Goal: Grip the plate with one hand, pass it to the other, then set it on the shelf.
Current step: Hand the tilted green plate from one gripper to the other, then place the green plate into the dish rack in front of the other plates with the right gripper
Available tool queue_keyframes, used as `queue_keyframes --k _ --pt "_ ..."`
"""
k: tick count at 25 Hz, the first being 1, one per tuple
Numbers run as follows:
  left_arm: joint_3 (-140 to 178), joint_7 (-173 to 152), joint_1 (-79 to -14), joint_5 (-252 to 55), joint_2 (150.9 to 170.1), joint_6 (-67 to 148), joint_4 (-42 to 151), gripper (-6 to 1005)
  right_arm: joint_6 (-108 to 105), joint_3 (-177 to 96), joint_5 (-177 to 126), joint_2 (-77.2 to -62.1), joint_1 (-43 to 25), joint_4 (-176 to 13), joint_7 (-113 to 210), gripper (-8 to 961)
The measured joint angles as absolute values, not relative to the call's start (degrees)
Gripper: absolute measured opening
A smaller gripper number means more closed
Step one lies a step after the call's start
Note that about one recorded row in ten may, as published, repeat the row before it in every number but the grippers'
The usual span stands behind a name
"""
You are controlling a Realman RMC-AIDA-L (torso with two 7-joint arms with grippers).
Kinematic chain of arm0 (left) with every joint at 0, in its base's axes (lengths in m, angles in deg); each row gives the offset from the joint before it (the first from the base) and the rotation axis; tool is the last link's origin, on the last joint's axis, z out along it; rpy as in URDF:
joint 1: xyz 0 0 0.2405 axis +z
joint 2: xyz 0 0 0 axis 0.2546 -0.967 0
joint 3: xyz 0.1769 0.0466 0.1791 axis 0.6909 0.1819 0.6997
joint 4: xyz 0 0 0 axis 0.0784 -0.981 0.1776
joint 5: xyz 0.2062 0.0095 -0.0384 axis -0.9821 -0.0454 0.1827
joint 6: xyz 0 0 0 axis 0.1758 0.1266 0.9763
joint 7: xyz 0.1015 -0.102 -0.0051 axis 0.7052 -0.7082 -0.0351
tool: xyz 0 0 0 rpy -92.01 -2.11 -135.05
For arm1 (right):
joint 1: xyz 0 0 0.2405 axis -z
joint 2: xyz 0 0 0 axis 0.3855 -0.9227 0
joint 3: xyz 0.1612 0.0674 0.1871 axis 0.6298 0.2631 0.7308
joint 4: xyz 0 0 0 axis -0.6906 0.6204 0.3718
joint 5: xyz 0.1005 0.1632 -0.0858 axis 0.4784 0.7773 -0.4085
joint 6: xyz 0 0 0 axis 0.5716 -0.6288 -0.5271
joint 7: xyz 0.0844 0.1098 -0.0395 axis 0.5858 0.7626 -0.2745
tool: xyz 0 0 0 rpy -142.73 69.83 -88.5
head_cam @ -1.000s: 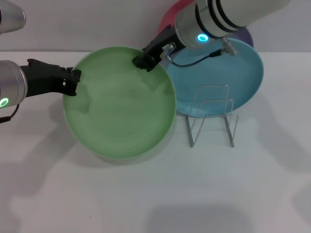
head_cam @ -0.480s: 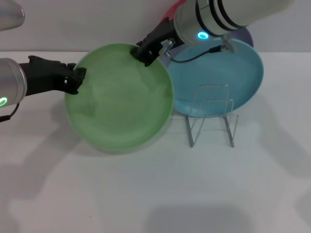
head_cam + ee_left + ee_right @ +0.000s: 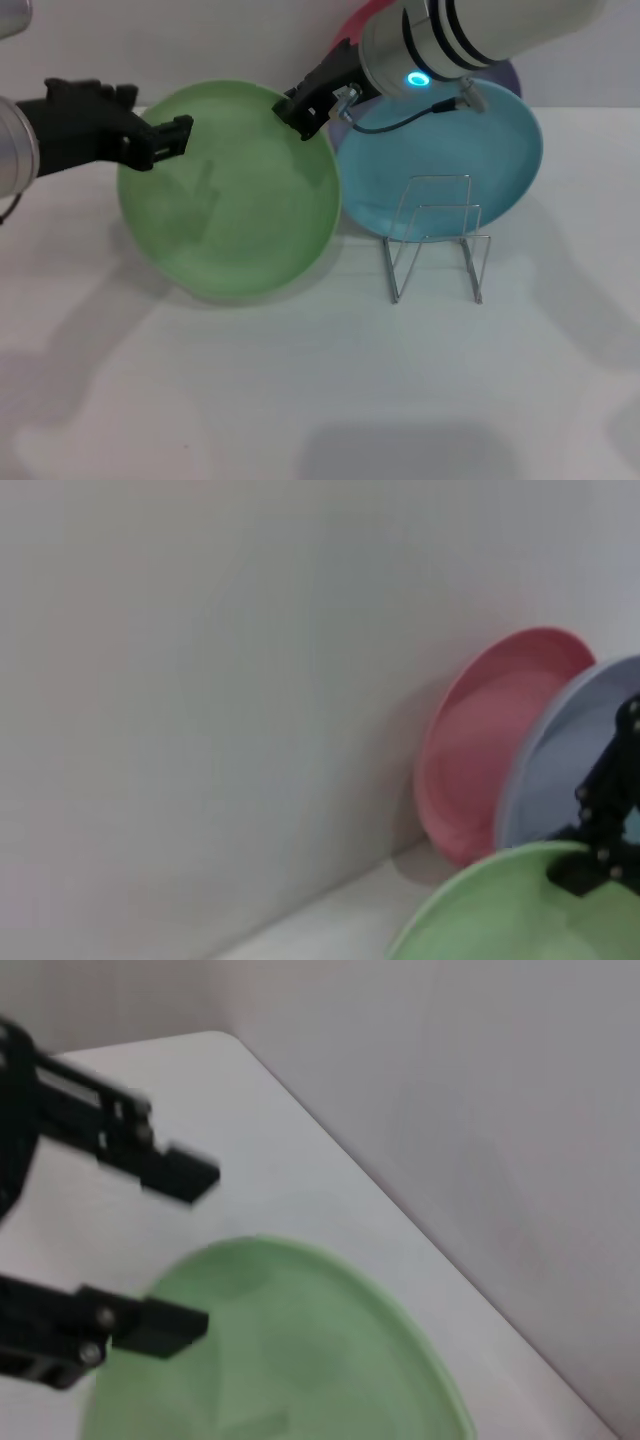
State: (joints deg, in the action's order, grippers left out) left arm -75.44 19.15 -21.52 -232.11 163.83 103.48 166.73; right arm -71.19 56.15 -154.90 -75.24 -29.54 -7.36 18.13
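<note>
Overhead, right gripper (image 3: 305,111) clamping plate (image 3: 230,195).

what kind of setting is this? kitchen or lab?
Probably a lab bench staged as a dish station: bare white table and wall, a wire shelf, plastic plates, and both hands at the green plate.

The light green plate (image 3: 230,190) hung tilted above the white table, its far right rim pinched, while the silver wire shelf (image 3: 437,240) stood upright to its right.
</note>
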Motion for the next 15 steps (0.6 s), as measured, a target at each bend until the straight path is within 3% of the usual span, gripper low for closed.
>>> queue_keyframes --k 3,5,7,9,10,11,15 --pt "-74.5 21.5 -19.9 -232.5 163.79 99.4 167.3 641 -70.9 56.8 -154.9 -75.27 -28.3 -5.2 18.1 58" --pt "-71.6 26.2 -15.3 -232.9 163.81 83.0 165.5 731 -70.9 58.1 -155.0 -75.35 -25.9 -0.6 18.1 43" --pt "-70.5 27.3 -14.1 -232.9 163.82 77.6 164.3 746 -70.9 58.7 -155.0 -75.36 -25.0 1.1 18.0 41" --pt "-66.8 29.3 -10.8 -232.9 163.90 60.4 159.8 761 -71.0 59.5 -155.0 -75.36 -23.2 3.9 18.0 39" --pt "-63.3 29.4 -8.9 -232.7 163.86 42.1 153.0 768 -70.9 60.2 -155.0 -75.41 -20.9 7.2 17.5 38" --pt "-63.3 29.4 -8.9 -232.7 163.86 42.1 153.0 776 -70.9 60.2 -155.0 -75.41 -20.9 7.2 17.5 37" --pt "-60.6 18.9 -11.0 -232.4 163.82 8.4 134.1 806 -68.0 61.0 -153.6 -75.94 -13.9 15.7 13.5 33"
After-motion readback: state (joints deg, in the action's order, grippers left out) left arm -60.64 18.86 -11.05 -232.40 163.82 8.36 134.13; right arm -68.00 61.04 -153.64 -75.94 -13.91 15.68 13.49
